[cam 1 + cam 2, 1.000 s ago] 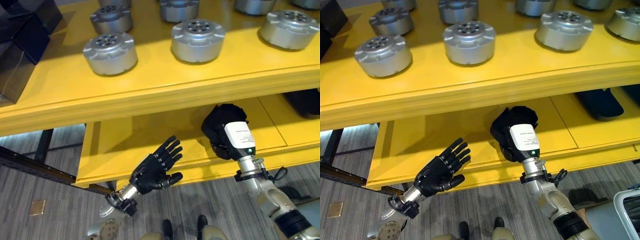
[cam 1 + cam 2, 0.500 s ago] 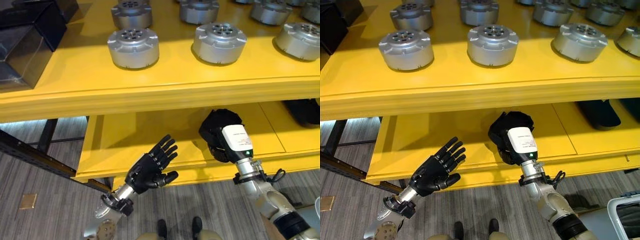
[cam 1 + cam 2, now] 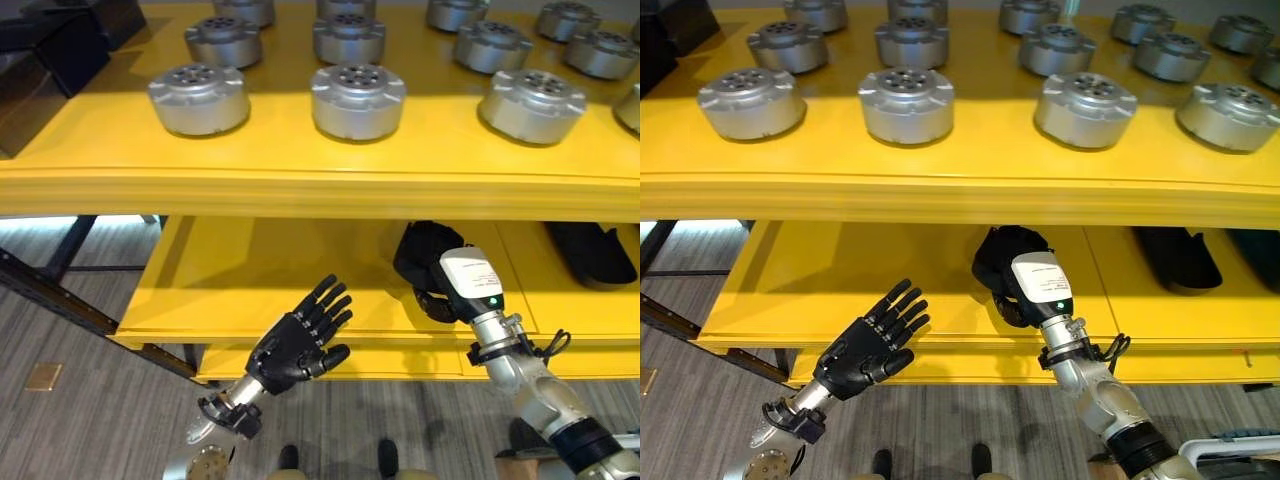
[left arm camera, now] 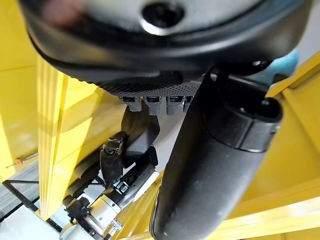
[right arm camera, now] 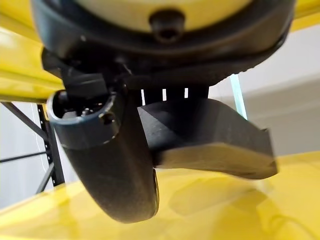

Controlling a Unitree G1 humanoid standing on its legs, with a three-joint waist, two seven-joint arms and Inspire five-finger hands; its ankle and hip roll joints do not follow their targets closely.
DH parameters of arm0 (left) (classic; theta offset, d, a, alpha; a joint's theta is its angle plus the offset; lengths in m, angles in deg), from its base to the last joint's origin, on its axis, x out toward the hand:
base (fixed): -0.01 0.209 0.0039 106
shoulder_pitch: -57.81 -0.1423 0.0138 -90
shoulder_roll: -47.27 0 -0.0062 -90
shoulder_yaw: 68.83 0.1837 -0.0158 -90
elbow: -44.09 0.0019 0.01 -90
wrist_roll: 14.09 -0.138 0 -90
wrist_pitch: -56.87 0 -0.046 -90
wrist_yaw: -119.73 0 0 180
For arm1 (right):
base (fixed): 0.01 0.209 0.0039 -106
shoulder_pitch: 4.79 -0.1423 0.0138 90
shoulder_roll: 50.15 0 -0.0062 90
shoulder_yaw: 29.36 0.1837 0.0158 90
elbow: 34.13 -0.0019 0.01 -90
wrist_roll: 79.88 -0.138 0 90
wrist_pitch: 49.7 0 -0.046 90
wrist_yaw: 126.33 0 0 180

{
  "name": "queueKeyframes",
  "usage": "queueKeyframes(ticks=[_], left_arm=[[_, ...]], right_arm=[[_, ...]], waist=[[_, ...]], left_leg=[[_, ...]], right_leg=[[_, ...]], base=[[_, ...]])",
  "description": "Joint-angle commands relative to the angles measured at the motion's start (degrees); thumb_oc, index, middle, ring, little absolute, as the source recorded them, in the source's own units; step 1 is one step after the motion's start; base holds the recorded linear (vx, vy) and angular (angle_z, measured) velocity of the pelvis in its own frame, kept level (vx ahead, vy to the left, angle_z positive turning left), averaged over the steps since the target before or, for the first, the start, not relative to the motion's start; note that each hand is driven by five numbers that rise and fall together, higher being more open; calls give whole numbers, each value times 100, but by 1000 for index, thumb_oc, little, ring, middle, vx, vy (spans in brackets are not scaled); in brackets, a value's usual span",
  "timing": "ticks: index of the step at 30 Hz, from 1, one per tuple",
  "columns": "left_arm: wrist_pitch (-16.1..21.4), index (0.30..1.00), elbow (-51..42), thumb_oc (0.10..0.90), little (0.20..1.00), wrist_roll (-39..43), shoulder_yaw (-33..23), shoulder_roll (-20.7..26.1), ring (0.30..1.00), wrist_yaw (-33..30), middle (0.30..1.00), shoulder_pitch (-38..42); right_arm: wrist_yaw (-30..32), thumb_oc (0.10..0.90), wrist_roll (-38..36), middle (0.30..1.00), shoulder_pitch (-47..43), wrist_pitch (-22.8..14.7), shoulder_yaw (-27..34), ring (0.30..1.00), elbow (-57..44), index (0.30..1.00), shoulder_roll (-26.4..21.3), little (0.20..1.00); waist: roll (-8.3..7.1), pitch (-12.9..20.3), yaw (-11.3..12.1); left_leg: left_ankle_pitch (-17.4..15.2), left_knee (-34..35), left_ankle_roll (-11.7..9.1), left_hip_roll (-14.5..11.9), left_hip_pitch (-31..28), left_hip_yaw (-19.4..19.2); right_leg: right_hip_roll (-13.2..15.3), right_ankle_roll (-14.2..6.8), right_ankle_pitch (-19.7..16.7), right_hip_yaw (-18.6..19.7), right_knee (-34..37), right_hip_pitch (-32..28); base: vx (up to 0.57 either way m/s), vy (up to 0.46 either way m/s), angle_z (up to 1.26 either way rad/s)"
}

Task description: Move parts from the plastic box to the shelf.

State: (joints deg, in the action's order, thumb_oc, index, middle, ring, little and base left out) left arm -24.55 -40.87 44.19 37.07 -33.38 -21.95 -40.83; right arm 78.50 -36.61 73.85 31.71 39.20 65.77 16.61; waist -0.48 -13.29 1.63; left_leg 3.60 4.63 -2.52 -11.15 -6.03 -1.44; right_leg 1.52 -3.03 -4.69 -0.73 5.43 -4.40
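The yellow shelf (image 3: 300, 185) takes most of the view. Silver round parts (image 3: 357, 100) stand in rows on its upper board, from 10 to 2 o'clock. The right hand (image 3: 432, 268) reaches over the lower board at 4 o'clock; its fingers are closed. The left hand (image 3: 292, 345) hovers at 6 o'clock, fingers straight and spread, holding nothing.

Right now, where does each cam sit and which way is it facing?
Left eye: on the head, looking down at the yellow shelf with silver parts; left hand open, right hand over the lower shelf.
Right eye: same scene, a little to the side.
Left wrist: along its own hand, facing yellow shelving and the right hand.
Right wrist: along its own hand, facing a dark part it holds.
Shared: the yellow shelving.
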Motion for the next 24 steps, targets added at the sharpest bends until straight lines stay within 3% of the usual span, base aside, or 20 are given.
queueKeyframes(ticks=[1, 3, 9, 15, 18, 19, 24], left_arm=[[324, 1000, -447, 900, 1000, 420, 31, 8, 1000, 436, 1000, 261], [275, 1000, -474, 900, 1000, 446, 40, 14, 1000, 385, 1000, 294], [214, 1000, -281, 900, 1000, 565, 169, -28, 1000, 243, 1000, 590], [6, 1000, -285, 900, 1000, 469, 105, 19, 1000, 301, 1000, 604], [22, 1000, -256, 900, 1000, 527, 121, 91, 1000, 342, 1000, 736], [79, 1000, -178, 900, 1000, 586, 171, 121, 1000, 403, 1000, 942], [94, 1000, -256, 900, 1000, 536, 164, 141, 1000, 336, 1000, 1115]], right_arm=[[126, 400, 288, 300, -990, -528, -8, 300, -194, 300, -130, 300], [-6, 400, 380, 300, -1084, -664, -84, 300, -155, 300, -217, 300], [-60, 400, 522, 300, -2055, -563, -634, 300, 420, 300, -245, 300], [-461, 400, 445, 300, -2354, -1008, -937, 300, 842, 300, -353, 300], [-405, 400, 551, 300, -2603, -1049, -1159, 300, 1035, 300, -479, 300], [-217, 400, 806, 300, -2888, -1162, -1366, 300, 1329, 300, -565, 300], [-84, 400, 1307, 300, -3206, -1194, -1761, 300, 1731, 300, -737, 300]], waist=[[-106, 509, 87], [-98, 485, 101], [-57, 346, 172], [24, 179, 228], [85, 39, 245], [148, -159, 251], [178, -378, 285]], left_leg=[[-136, -14, -175, 85, 167, -56], [-78, -27, -214, 29, 210, -42], [58, -173, -331, -124, 506, 88], [153, -198, -377, -143, 701, 185], [152, -278, -373, -127, 909, 239], [176, -293, -358, -96, 1065, 282], [244, -251, -343, -44, 1252, 342]], right_leg=[[477, -199, 409, -391, -338, 9], [438, -164, 429, -423, -365, 35], [326, -47, 497, -483, -530, 292], [296, -23, 494, -501, -591, 473], [288, -4, 527, -480, -719, 706], [264, 7, 510, -460, -793, 908], [220, 12, 434, -406, -784, 1124]], base=[[6, -132, -4], [-1, -145, -4], [-38, -123, 1], [-24, -65, 2], [-150, -47, 0], [-223, -38, -1], [-119, -48, 3]])
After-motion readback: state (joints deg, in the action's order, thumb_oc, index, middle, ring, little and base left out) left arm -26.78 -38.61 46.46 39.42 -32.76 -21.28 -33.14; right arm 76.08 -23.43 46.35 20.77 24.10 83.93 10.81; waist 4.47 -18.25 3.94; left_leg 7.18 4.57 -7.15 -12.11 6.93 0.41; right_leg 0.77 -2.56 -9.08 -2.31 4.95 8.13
